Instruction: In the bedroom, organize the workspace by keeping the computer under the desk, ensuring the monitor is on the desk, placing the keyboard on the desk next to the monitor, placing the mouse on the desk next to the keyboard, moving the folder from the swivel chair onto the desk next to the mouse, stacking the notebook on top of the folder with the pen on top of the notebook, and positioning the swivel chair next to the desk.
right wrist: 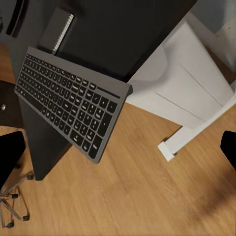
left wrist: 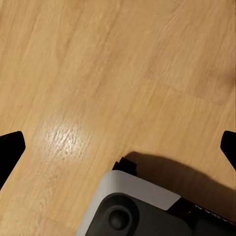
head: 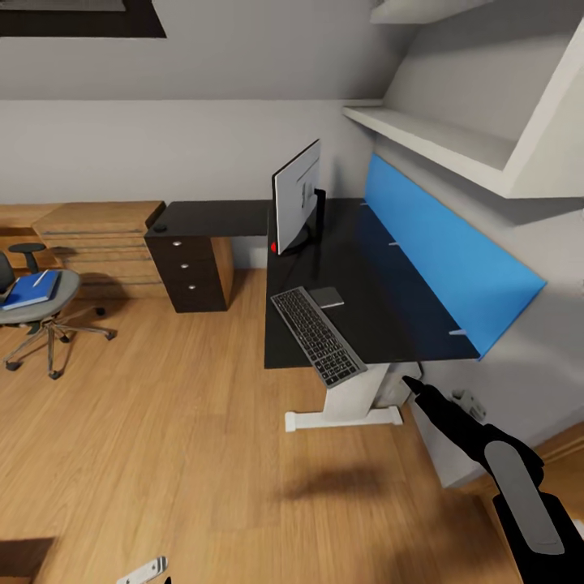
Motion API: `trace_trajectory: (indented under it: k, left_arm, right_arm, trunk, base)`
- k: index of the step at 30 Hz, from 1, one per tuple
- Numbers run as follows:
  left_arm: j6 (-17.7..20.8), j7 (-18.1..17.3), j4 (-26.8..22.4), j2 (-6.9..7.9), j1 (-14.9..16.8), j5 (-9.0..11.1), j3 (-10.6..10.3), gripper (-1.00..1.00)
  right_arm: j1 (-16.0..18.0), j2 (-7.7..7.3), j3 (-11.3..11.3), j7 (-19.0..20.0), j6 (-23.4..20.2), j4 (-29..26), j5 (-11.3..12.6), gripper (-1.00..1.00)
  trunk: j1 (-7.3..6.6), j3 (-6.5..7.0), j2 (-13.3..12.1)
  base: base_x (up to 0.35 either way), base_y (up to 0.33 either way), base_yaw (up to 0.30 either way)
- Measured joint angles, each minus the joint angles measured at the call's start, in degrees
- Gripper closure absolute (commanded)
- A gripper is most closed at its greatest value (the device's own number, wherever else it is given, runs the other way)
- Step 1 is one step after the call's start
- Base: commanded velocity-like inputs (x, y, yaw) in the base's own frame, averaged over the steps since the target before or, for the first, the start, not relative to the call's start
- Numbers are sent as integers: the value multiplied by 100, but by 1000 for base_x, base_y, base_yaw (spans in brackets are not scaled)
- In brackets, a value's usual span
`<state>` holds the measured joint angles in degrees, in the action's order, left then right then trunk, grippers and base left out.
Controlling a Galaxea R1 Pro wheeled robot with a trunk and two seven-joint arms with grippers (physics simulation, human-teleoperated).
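The right gripper (head: 414, 383) hovers just beside the near end of the table (head: 389, 268), fingers apart and holding nothing. The left gripper (left wrist: 118, 147) hangs over bare wood floor (head: 178, 422), fingers spread wide, also empty.

The keyboard (head: 318, 334) lies on the table's near corner, askew, with its near end jutting past the table edge. The notebook (head: 326, 296) lies flat on the table just beyond the keyboard. The monitor (head: 295, 199) stands upright further along the table.

Well apart from the table, the swivel chair (head: 36, 312) carries the folder (head: 31, 289) on its seat.

Step in hand, as judged: seating the keyboard fully on the table. The next move calls for closing the right gripper on the overhanging end and sliding the keyboard inward toward the monitor.
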<state>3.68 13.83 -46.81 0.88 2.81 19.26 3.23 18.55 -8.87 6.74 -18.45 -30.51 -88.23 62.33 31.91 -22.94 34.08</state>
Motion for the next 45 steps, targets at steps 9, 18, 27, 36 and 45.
trace_trajectory:
  k: [9,18,27,36,45]
  left_arm:
    - [-1,0,0,5,0,0,2,-100]
    - [2,0,3,-1,-1,-5,0,-100]
    - [7,0,38,-2,-1,-8,0,-100]
    - [3,-2,98,-2,-1,-14,-2,-100]
    - [5,-9,-158,-8,-1,-2,0,-100]
  right_arm:
    - [-1,0,1,0,8,-5,0,-100]
    - [-4,0,1,0,23,-62,0,-100]
    - [-27,0,-1,-1,60,-98,-9,-100]
    - [-39,0,-2,-1,70,-112,-10,-100]
    - [-39,0,0,-1,70,-114,-10,-100]
  trunk:
    - [1,82,0]
    - [3,164,-1]
    - [0,246,0]
    - [0,328,0]
    - [87,337,159]
  base:
    - [-57,0,33]
    - [-235,-3,92]
    - [-87,-9,110]
    - [-5,-1,119]
    - [0,0,120]
